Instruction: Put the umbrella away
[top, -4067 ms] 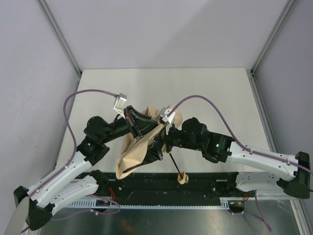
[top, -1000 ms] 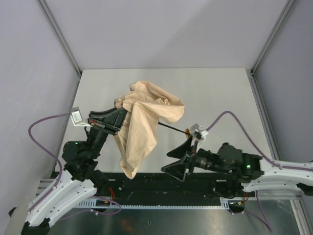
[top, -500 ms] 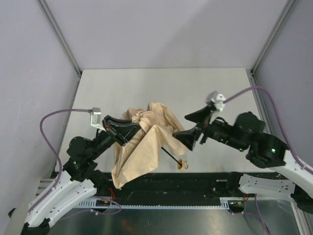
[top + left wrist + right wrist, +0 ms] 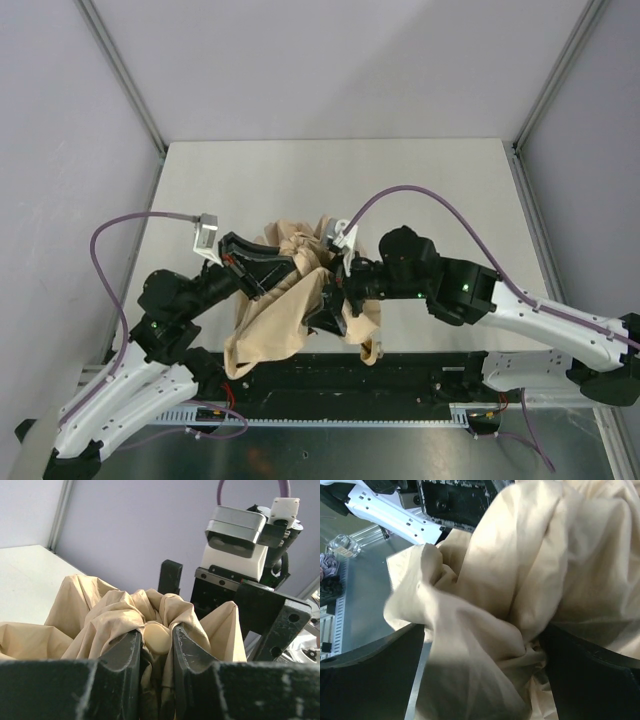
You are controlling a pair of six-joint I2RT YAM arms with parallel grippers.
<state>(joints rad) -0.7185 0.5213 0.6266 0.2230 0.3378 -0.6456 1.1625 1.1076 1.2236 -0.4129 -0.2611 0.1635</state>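
My left claw [image 4: 156,636] is clamped shut on a fold of the umbrella [image 4: 275,315], its two dark fingers [image 4: 125,655] drawn close together with a bunch of shiny tan fabric squeezed up between them. That claw comes in from the left and is raised off the worktop [image 4: 420,180], so the cloth rises in creased ridges around its tips. My right claw [image 4: 482,635] reaches in from the right with its jaws spread wide. A thick bundle of the same fabric fills the gap between them, though I cannot tell whether the fingers press on it. The two claws sit very near each other, the crumpled top of the canopy gathered between them, and in my left wrist view the right wrist block [image 4: 240,535] stands just behind the cloth. The umbrella is held up in the air, bunched above the middle of the worktop, toward its near side. A long flap hangs down to the left, over the near edge and across the dark rail [image 4: 420,372] there. A small tan piece that looks like the handle [image 4: 372,350] shows just near of my right claw, at the worktop's near edge. I cannot make out the shaft and ribs under the fabric.
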